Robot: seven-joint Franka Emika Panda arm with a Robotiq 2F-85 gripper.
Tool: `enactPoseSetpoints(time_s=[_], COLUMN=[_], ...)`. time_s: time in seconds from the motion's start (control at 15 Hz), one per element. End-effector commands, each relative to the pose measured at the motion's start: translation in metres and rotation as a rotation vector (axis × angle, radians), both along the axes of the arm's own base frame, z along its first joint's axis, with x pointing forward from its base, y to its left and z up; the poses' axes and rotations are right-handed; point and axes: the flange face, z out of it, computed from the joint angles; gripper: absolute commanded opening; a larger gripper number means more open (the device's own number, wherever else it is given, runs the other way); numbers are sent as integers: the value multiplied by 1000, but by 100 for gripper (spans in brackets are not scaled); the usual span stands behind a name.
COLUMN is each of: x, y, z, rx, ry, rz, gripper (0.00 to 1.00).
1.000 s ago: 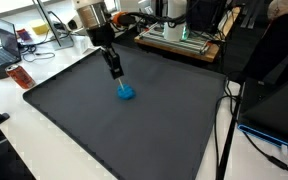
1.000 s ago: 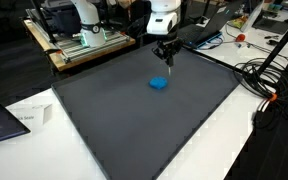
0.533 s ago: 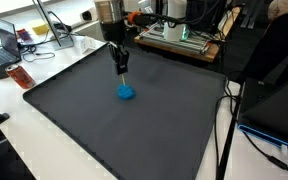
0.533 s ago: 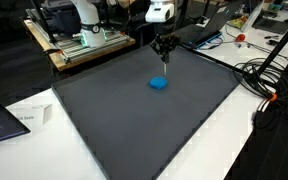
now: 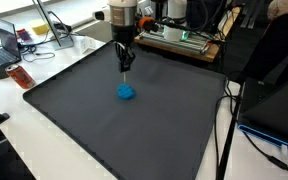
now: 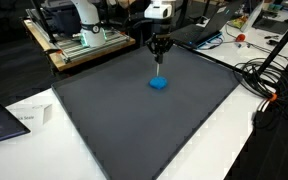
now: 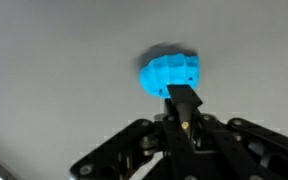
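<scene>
A small bright blue crumpled object [image 5: 128,93] lies on the dark grey mat [image 5: 94,120] near its middle; it shows in the other exterior view [image 6: 159,84] too. My gripper [image 5: 126,68] hangs above the mat just behind the blue object, not touching it, also seen in an exterior view [image 6: 160,57]. In the wrist view the gripper [image 7: 185,98] has its fingers pressed together with a thin stick between them, and the blue object [image 7: 169,73] lies on the mat just past the fingertips.
A white table [image 6: 209,140] carries the mat. Around it are a laptop [image 5: 4,45], an orange-red item [image 5: 21,77], equipment racks [image 5: 184,38], cables [image 6: 264,80] and a paper sheet [image 6: 29,117].
The gripper has drifted away from the blue object, toward the far side of the mat. The jaws stayed shut. The blue object has not moved.
</scene>
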Motion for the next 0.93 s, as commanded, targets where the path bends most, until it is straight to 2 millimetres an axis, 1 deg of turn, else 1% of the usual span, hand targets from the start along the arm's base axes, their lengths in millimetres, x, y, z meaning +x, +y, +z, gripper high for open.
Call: enactPoseSetpoints(time_s=[0.0, 0.07, 0.13, 0.4, 0.47, 0.67, 0.87], x=[-18, -23, -6, -13, -13, -24, -50], y=[6, 7, 4, 6, 6, 9, 8], z=[3, 4, -4, -2, -2, -13, -26], rx=[-34, -29, -20, -20, -20, 2, 22], ry=[-9, -15, 7, 5, 3, -18, -54], rz=[21, 40, 20, 29, 29, 101, 174], gripper=[3, 3, 12, 12, 3, 3, 3])
